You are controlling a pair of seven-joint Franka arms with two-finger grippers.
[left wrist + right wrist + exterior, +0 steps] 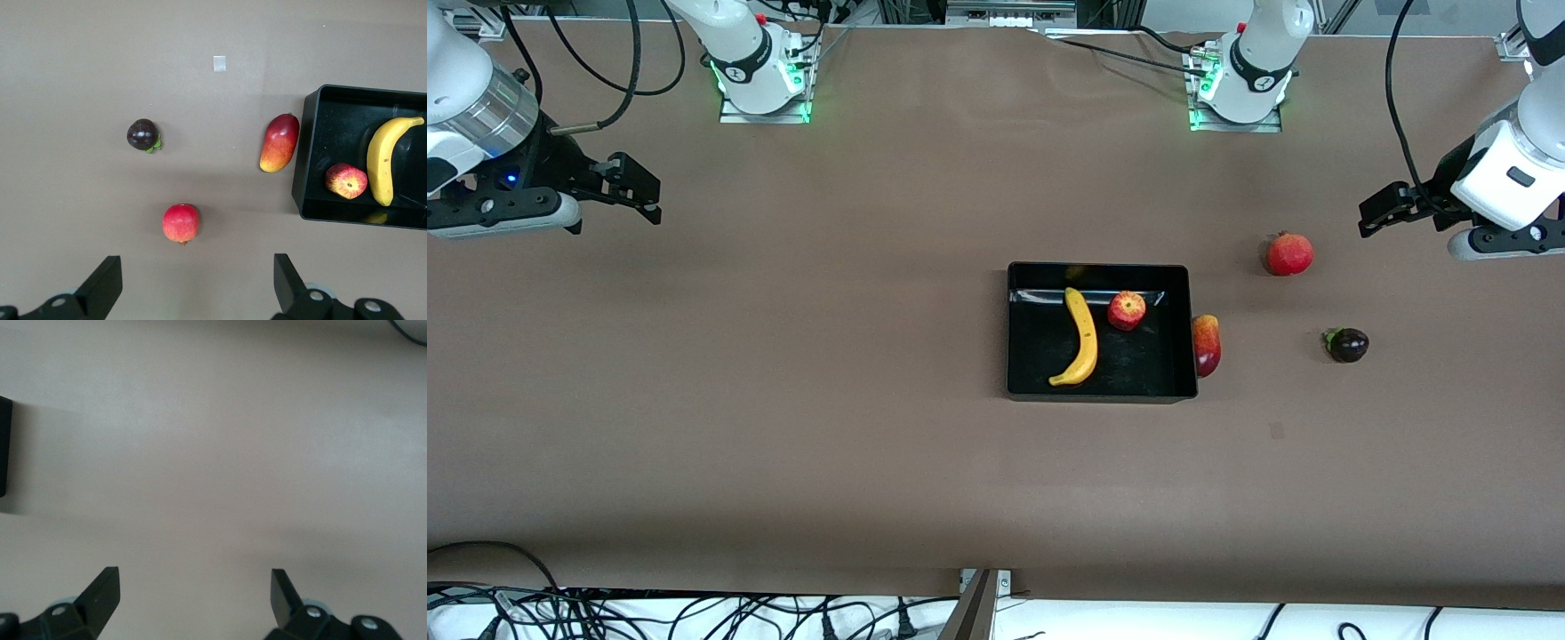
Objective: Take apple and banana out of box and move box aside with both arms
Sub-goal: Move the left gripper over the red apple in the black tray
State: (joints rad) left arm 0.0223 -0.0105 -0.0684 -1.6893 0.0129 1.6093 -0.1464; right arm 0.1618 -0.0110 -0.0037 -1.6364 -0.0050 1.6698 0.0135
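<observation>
With fruits (1089,331) boxed (1014,329), fingers (100,283) well apart

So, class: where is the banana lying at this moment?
In the front view the banana lies inside the black box, beside the apple, which sits toward the left arm's end of the table.

Brown table (783,400): box (1014,338), mango (1207,344), pomegranate (1288,254), mangosteen (1348,345).
</observation>
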